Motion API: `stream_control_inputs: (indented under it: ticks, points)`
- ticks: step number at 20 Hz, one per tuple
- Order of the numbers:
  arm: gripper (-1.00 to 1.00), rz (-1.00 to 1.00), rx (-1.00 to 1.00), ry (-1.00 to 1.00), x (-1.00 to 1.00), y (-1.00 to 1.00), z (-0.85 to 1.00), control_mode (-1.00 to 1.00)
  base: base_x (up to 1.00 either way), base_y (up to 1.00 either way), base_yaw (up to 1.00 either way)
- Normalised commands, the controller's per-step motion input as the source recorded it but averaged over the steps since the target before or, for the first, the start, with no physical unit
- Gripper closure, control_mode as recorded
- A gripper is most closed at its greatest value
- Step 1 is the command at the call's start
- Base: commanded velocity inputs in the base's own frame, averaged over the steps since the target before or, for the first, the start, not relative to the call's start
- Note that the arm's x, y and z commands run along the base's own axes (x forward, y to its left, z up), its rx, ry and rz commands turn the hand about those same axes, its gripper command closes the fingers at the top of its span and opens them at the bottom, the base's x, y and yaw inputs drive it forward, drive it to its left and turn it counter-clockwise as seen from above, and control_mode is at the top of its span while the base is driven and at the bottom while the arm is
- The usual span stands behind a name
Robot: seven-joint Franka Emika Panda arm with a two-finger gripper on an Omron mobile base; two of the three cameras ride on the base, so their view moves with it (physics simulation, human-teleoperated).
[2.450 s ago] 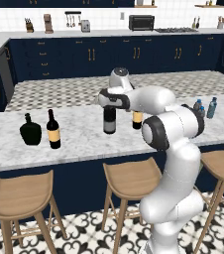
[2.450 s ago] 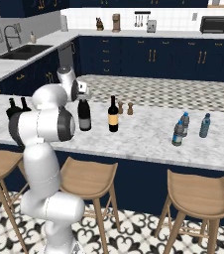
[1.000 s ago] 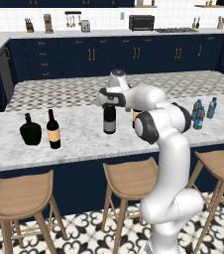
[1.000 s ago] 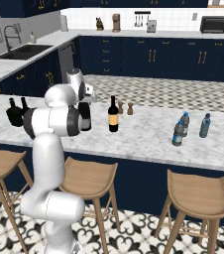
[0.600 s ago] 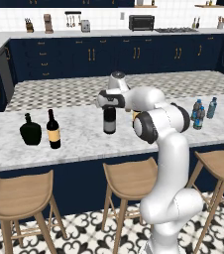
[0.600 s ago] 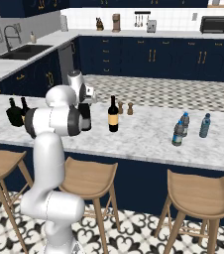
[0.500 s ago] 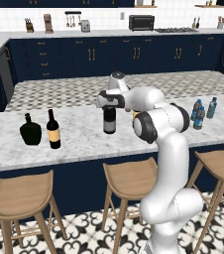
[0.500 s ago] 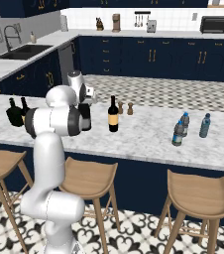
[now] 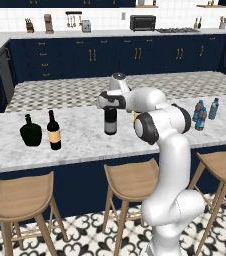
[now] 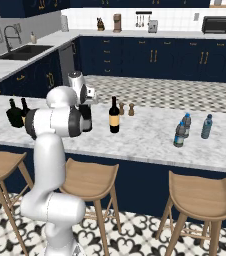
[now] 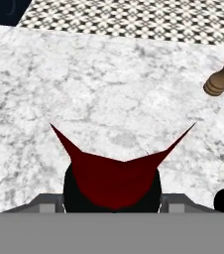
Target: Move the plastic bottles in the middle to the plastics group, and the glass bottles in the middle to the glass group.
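Fingers [image 9: 111,101] pinch the upright red-capped wine bottle [image 9: 110,121], long axis vertical, cap upward.

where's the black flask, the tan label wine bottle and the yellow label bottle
black flask [image 9: 31,135]: left base view, on its round body.
tan-label wine bottle [image 9: 54,132]: left base view, on its label.
yellow-label bottle [image 10: 114,117]: right base view, on its label.

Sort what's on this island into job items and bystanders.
Job:
grey-label wine bottle under the gripper
yellow-label wine bottle
water bottles
black flask
tan-label wine bottle

Bystanders:
wooden grinders
stools
back-counter appliances
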Motion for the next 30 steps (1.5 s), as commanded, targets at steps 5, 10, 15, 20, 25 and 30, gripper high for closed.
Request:
stream_control_inputs:
  ticks: [5,10,15,20,25,30]
  points:
    - [1.0,0.0,0.0,-0.02,-0.01,0.0,0.0,-1.0,0.0,0.0,0.0]
    - [1.0,0.16,0.0,0.0,-0.3,0.26,0.22,-1.0,0.0,0.0,0.0]
    - [1.0,0.33,0.0,0.0,-0.23,0.6,0.24,-1.0,0.0,0.0,0.0]
    - [1.0,0.35,0.0,-0.01,0.0,0.57,0.02,-1.0,0.0,0.0,0.0]
    - [1.0,0.29,0.0,-0.02,0.0,0.46,0.0,-1.0,0.0,0.0,0.0]
    - [1.0,0.12,0.0,-0.01,0.04,0.5,0.0,-1.0,0.0,0.0,0.0]
